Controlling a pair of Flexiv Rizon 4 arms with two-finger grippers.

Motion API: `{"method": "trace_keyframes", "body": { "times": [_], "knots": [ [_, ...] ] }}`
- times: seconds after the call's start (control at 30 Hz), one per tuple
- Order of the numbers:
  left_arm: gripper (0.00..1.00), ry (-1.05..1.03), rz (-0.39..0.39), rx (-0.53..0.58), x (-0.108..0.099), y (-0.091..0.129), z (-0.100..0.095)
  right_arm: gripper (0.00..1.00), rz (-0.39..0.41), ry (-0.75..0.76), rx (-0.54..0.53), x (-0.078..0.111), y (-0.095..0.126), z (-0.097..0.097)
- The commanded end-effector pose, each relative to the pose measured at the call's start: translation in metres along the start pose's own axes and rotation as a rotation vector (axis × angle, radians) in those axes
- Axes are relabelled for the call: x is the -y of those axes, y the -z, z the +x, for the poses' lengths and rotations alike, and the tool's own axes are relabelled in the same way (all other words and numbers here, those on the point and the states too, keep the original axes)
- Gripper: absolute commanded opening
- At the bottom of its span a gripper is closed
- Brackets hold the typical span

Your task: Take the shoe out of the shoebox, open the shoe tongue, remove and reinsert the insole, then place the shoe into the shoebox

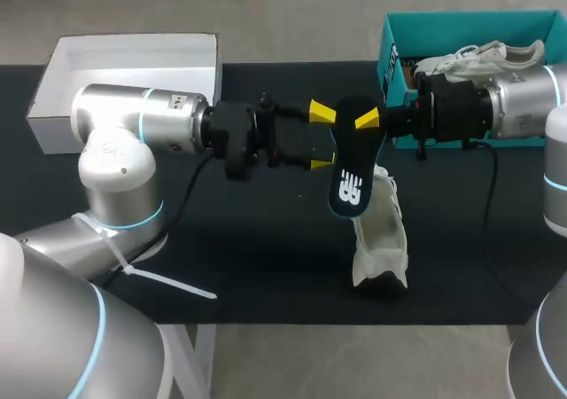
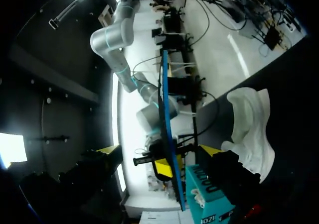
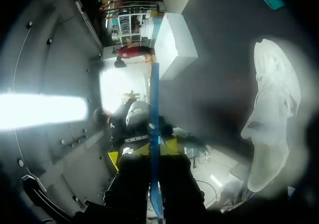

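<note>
Black cloth covers the surface. Over it, our right hand pinches the dark insole at its upper end. The insole hangs down in front of the white shoe. That shoe lies on the surface, outside the teal shoebox at the far right, which has another white shoe in it. Our left hand is spread wide, with a yellow tip on each side of the insole's edge and neither pressing it. A white open box sits far left.
</note>
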State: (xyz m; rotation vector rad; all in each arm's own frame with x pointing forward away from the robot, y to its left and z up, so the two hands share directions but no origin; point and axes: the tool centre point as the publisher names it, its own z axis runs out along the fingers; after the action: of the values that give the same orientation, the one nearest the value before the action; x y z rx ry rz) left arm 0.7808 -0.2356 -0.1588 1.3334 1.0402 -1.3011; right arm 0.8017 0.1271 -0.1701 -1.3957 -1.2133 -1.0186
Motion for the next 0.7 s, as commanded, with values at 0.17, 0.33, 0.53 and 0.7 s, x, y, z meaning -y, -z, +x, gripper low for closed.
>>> {"method": "trace_keyframes", "body": {
  "times": [0.17,0.33,0.53,0.7],
  "knots": [
    [1.00,-0.007,0.022,0.021,-0.011,-0.013,0.006,0.00,-0.002,-0.001,0.004,0.001,0.000,0.000],
    [1.00,-0.013,0.027,0.021,-0.011,-0.017,0.005,0.00,-0.002,-0.001,0.004,0.001,0.000,0.000],
    [0.41,-0.020,0.027,0.011,-0.009,-0.021,0.004,0.00,-0.002,-0.001,0.004,0.001,0.000,0.000],
    [0.12,-0.015,0.026,0.014,-0.009,-0.023,0.006,0.00,-0.002,-0.001,0.004,0.001,0.000,0.000]
  ]
}}
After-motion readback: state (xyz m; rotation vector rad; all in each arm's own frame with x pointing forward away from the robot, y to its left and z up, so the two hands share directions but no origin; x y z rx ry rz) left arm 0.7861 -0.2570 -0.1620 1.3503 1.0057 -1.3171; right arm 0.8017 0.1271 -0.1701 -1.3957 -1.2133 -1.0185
